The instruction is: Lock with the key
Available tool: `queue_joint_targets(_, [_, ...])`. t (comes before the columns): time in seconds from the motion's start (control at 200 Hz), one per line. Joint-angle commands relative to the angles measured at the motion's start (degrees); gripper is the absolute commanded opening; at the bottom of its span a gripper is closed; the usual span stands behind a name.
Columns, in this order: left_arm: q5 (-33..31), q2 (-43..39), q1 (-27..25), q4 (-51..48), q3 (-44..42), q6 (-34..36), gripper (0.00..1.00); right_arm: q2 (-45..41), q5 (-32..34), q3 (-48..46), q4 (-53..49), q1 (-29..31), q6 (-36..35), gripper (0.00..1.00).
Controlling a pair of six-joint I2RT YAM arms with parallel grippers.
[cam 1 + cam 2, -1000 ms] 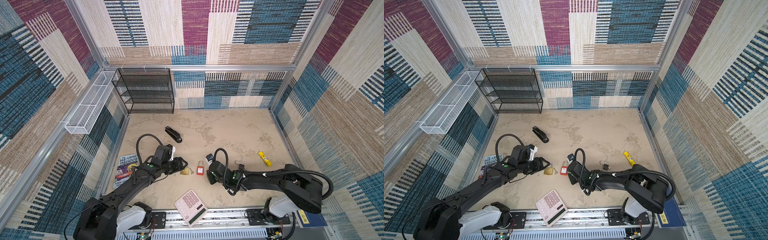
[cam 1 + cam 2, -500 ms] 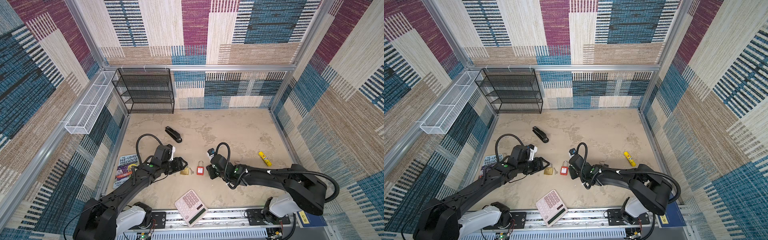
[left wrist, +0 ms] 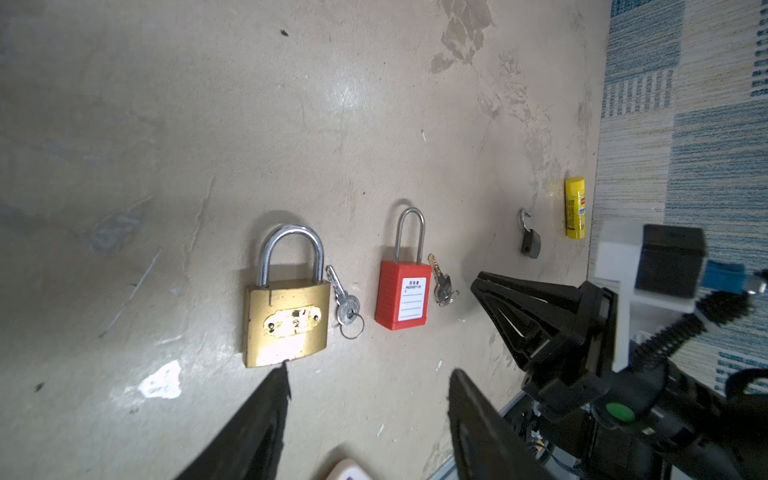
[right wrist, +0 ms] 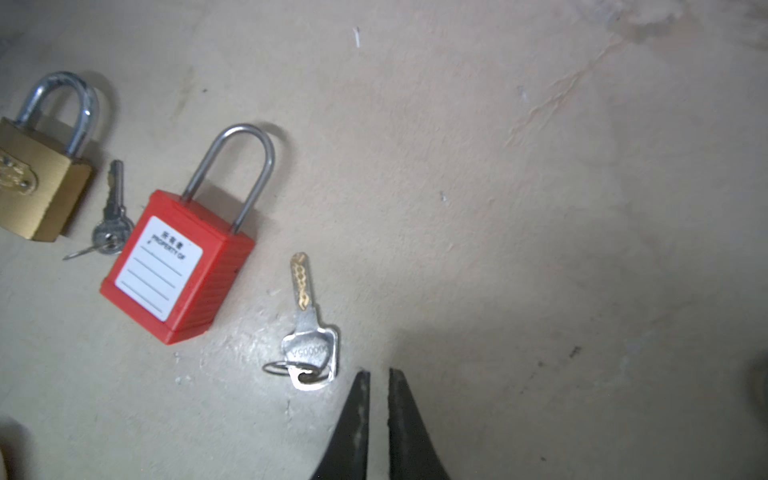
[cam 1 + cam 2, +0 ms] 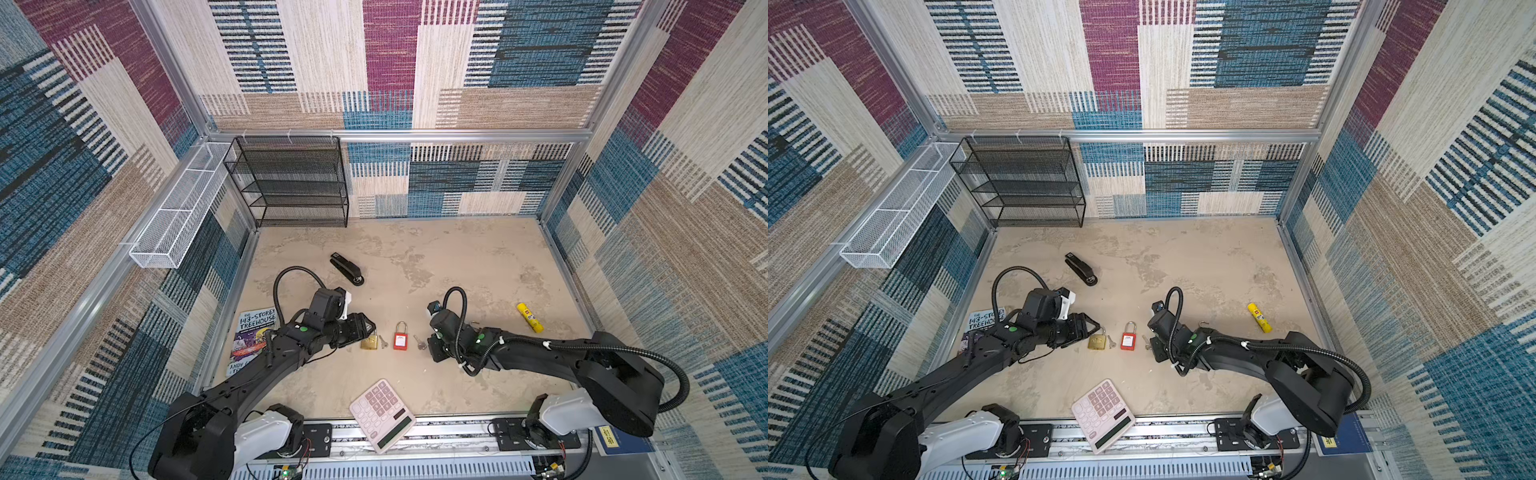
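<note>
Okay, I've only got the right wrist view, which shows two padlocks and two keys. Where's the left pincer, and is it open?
Observer: The left pincer is open and empty, with its fingertips above the table near the brass padlock.
Operator: Any lock outside my view?
Observer: Yes, a small dark padlock lies with its shackle swung open, near a yellow glue stick.
Operator: Anything lying closer to the robot than the locks?
Observer: A pink calculator does, face up.
</note>
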Motion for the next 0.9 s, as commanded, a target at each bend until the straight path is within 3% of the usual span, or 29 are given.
queue_joint_targets(0.0, [0.6, -0.1, 0.0, 0.0, 0.2, 0.3, 0.63, 1.0, -2.9, -0.1, 1.1, 0.0, -0.1, 0.12])
queue_joint_targets(0.556, [0.7, -0.2, -0.1, 0.2, -0.4, 0.4, 0.63, 3.6, -11.0, 0.9, 4.6, 0.2, 0.5, 0.09])
queue_joint_targets(0.897, [0.3, -0.5, -0.1, -0.5, -0.1, 0.8, 0.63, 3.7, -11.4, 1.6, 4.8, 0.1, 0.2, 0.10])
